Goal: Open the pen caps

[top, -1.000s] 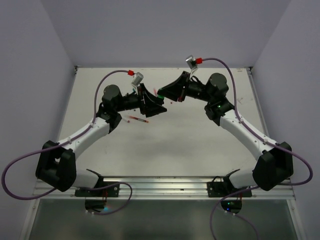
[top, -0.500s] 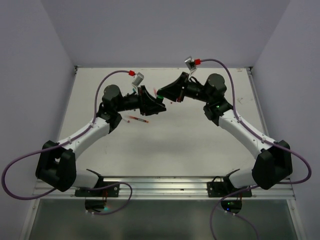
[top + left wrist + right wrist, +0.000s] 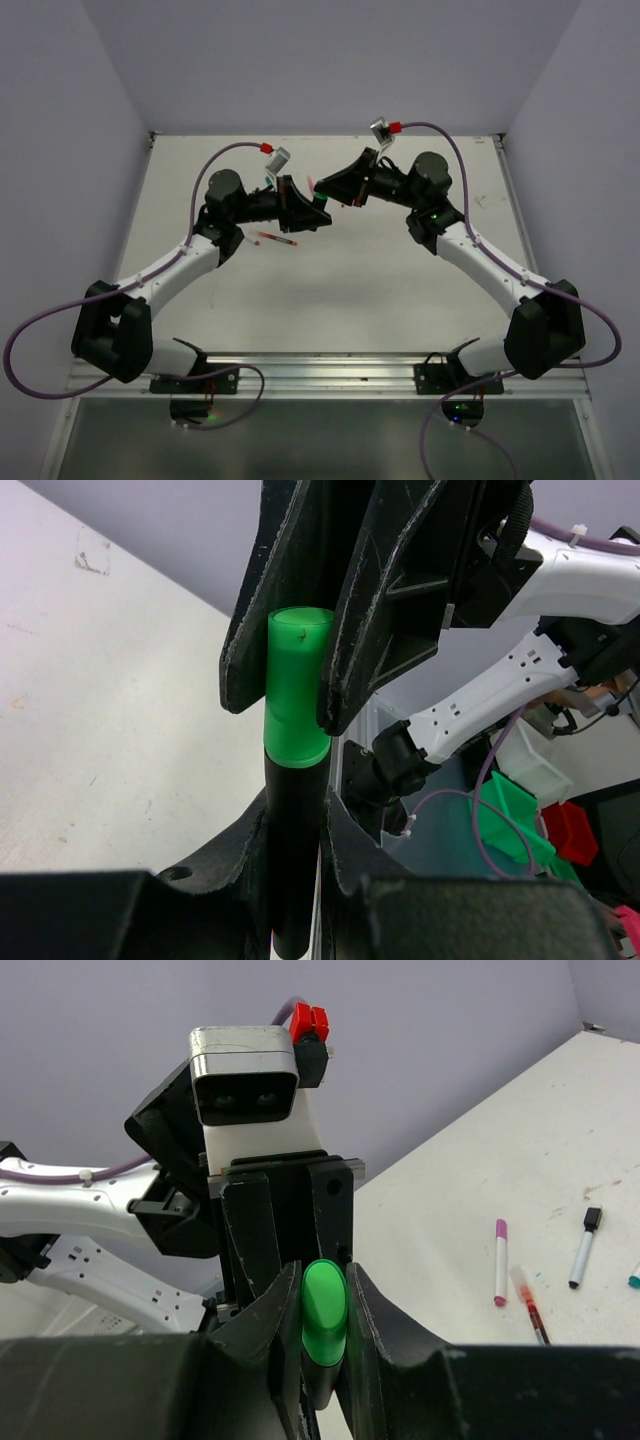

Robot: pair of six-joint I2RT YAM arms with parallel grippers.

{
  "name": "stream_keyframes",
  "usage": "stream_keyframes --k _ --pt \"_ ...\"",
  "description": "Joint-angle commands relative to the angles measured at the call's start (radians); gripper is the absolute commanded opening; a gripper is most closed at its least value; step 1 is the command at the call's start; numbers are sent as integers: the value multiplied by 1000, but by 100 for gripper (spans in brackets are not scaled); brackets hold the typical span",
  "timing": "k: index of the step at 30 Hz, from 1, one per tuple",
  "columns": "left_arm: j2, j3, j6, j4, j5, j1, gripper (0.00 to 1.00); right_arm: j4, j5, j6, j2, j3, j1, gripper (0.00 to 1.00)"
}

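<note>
White table, a bit scuffed, with plain lavender walls all round. Both arms meet in the air over the far middle of it. The left gripper is clamped tight on the black barrel of the highlighter. The right gripper pinches the green cap, which sits on the barrel's end. A red pen lies on the table near the left arm.
</note>
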Motion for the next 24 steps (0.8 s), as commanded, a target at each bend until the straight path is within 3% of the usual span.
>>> stream_keyframes --k 1,16,24 --pt "-17 16 -44 -4 -11 0 0 65 54 -13 -7 -2 7 0" --pt "-82 -97 62 -140 -50 -37 0 154 51 102 137 191 -85 0" --pt "-36 -154 10 -75 -21 -37 0 261 34 182 223 280 -143 0"
